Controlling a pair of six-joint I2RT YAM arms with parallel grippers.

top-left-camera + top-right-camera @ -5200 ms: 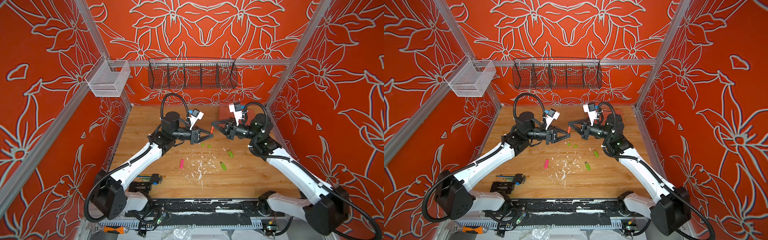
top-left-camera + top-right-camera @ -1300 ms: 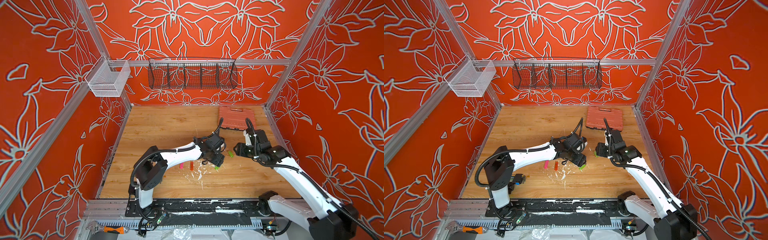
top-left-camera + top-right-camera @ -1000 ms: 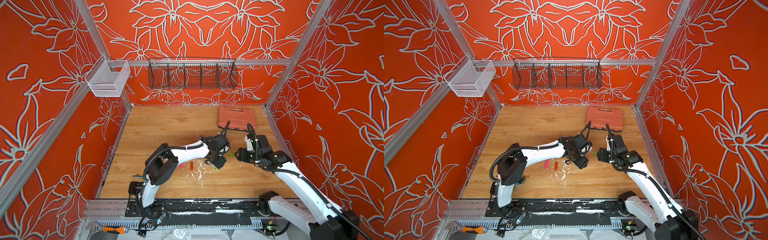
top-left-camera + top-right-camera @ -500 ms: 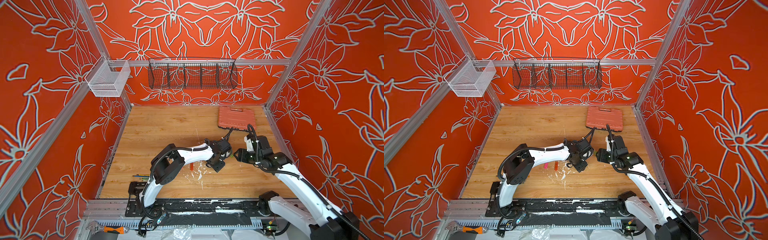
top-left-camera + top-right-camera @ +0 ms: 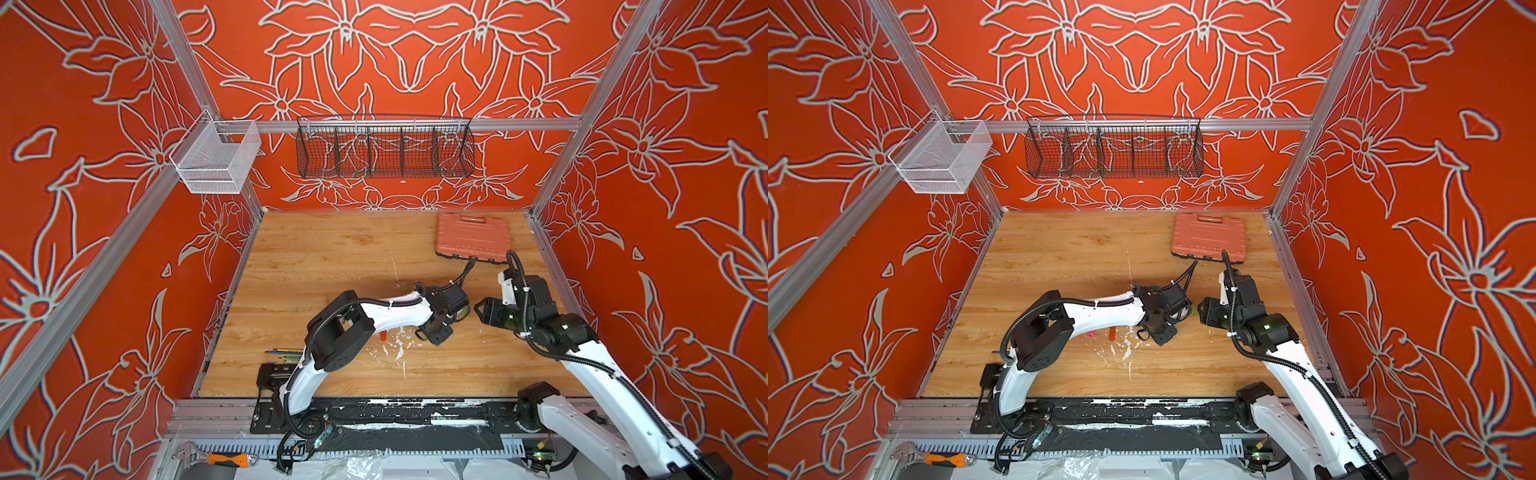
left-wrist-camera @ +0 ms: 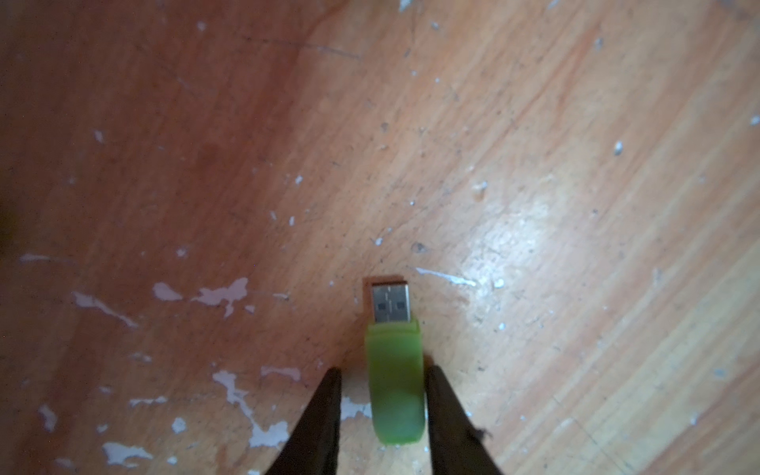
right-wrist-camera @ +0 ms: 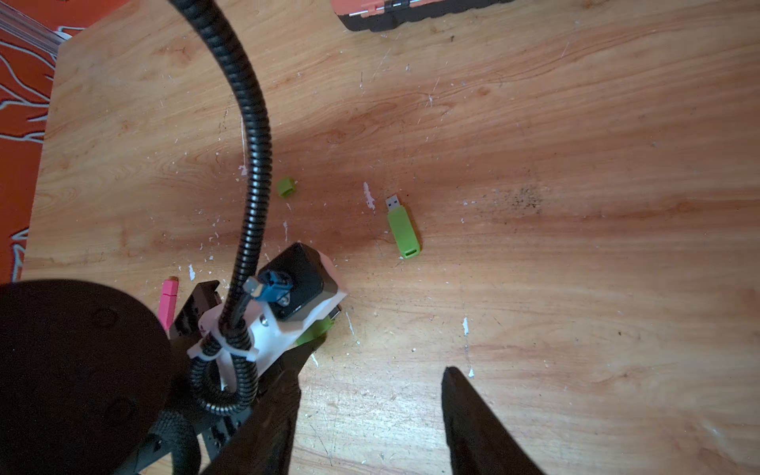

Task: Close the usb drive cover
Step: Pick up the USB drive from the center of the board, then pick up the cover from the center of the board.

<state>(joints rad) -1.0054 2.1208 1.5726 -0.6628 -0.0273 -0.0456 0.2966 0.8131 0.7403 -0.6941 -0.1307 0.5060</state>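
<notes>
Straddling the green drive on the open board

The wooden table (image 5: 332,257) lies mostly bare, with an orange tool case (image 5: 473,239) at its far edge. The right gripper (image 7: 368,372) hangs with fingers wide apart, holding nothing. The left gripper (image 6: 383,370) brackets the uncapped USB drive (image 6: 395,382): one finger against its side, a gap at the other. A green cap (image 7: 286,187) lies apart from it.

Bare tabletop (image 7: 575,308) around the loose green drive (image 7: 403,232); left arm (image 7: 296,283) crowding one side; orange case (image 5: 473,239) well apart
</notes>
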